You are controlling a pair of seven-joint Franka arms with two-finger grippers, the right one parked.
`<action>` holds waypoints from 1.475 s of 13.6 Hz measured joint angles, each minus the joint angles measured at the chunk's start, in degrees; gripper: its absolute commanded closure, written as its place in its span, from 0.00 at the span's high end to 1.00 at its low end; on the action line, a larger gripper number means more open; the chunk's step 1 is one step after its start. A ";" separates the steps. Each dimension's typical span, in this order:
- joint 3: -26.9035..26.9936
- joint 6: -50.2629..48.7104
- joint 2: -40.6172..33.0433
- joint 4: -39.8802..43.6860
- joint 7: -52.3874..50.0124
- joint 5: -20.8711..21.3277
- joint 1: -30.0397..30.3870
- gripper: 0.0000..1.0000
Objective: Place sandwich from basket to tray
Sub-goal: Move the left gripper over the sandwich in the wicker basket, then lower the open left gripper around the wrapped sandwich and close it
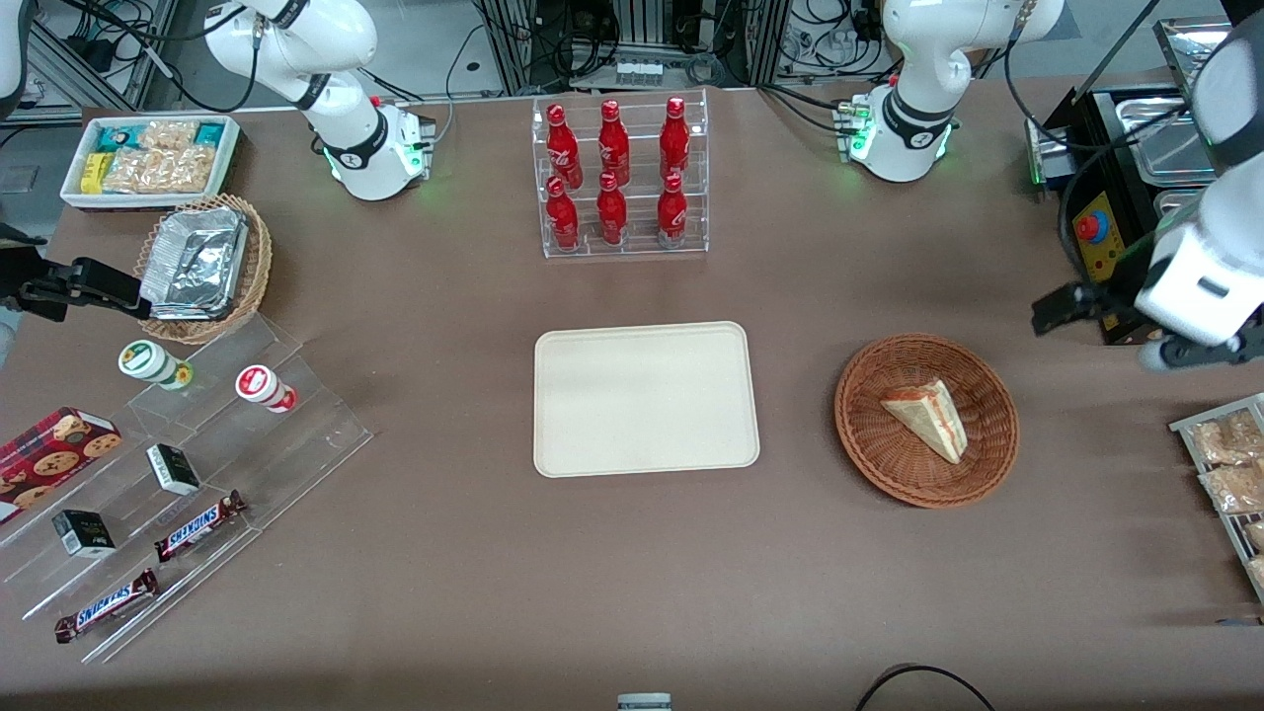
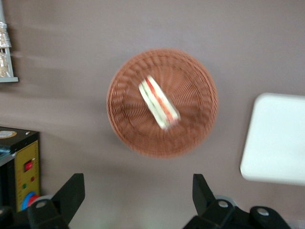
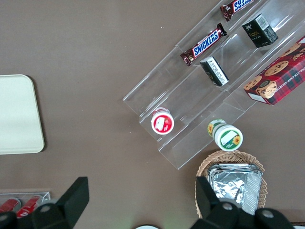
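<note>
We see 2 Snickers bars (image 1: 107, 605) lying on clear plastic steps (image 1: 188, 494), closest to the front camera. The smooth cream tray (image 1: 647, 398) sits flat on the brown table (image 1: 474, 553). Beside it, toward the working arm's end, the round woven brown basket (image 1: 869, 434) holds the sandwich (image 1: 925, 418), a pale triangle with red and green edges. The gripper (image 2: 138, 195) hangs high above the table near the basket, jaws wide apart, holding nothing. 6 shiny red bottles (image 1: 614, 173) stand in a clear rack (image 1: 623, 242). Foil containers (image 1: 194, 262) fill a lighter wicker basket (image 1: 252, 286).
</note>
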 measured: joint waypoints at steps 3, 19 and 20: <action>-0.64 17.27 -0.06 -11.37 -11.81 0.59 -0.04 1.00; -2.98 47.14 6.48 -32.18 -33.13 0.61 -0.78 1.00; -2.98 47.32 6.97 -32.18 -33.17 0.61 -0.78 1.00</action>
